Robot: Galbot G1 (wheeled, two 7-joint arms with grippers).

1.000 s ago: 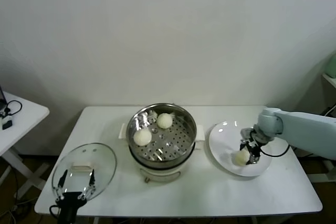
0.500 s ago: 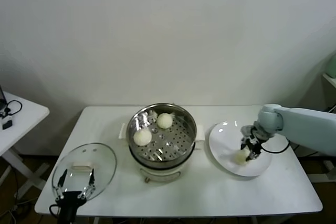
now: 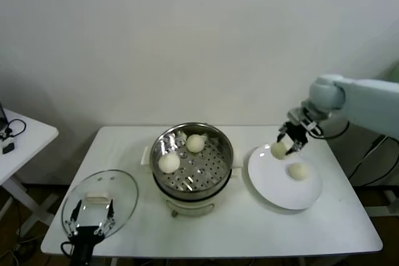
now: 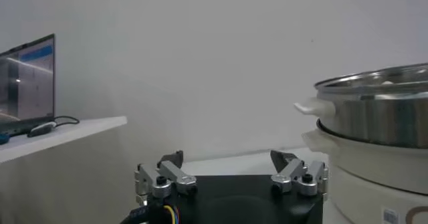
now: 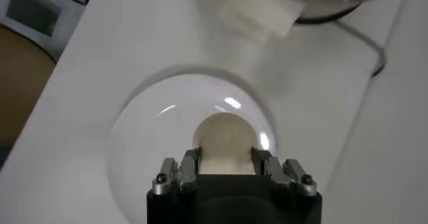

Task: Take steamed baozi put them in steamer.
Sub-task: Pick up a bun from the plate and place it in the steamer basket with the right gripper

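Right gripper clamped on a creamy round steamed bun – lifted above the flat white plate, one bun on it, two in the shiny steel steamer, left gripper parked low beside the round glass lid – fingers apart.

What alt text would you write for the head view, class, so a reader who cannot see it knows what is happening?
The right gripper holds one baozi lifted above the white plate, where another baozi remains. Two more buns sit in the steel steamer at the middle of the white table. The left gripper is parked, open, low by the glass lid.
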